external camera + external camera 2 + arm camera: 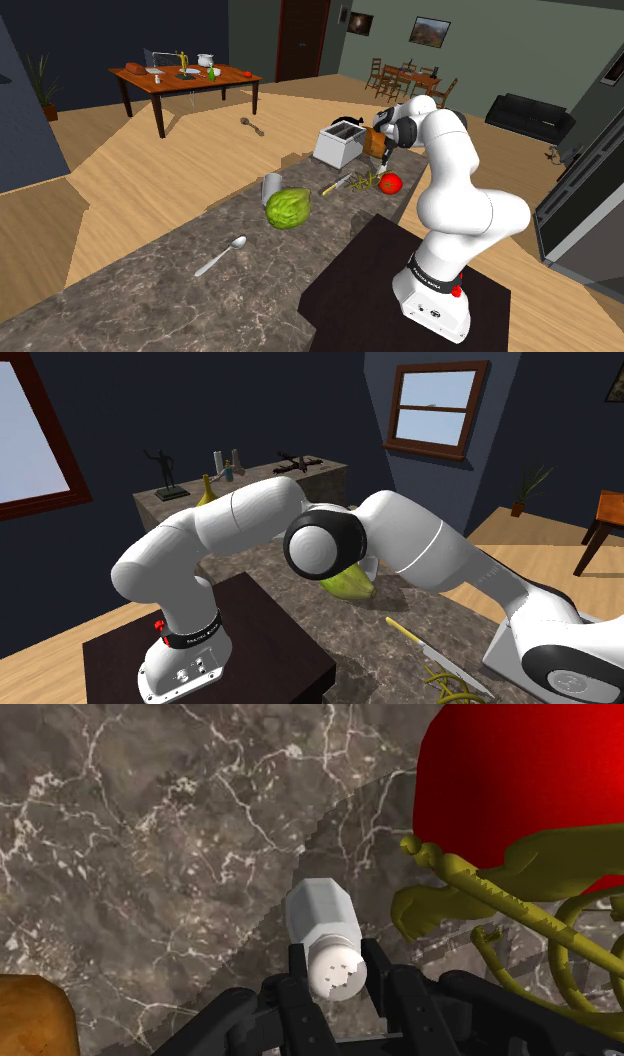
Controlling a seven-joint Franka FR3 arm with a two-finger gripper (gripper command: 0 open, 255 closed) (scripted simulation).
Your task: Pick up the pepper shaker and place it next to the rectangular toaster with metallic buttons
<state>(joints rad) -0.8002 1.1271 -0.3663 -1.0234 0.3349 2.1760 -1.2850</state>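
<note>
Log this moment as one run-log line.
tool: shut on pepper shaker, cap toward camera | under it: marble counter | nearby: red tomato, toaster | placement: not yet released

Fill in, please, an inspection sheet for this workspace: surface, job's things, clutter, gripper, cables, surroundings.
Surface: dark veined marble counter.
Job's things: pale pepper shaker, clasped between the jaws; white toaster, at the counter's far end in the shoulder view.
Clutter: lettuce, spoon, grey cup, knife, red tomato.
Gripper: jaws shut on the pepper shaker.
Cables: nothing seen.
Surroundings: wooden floor, brown table, black sofa.
</note>
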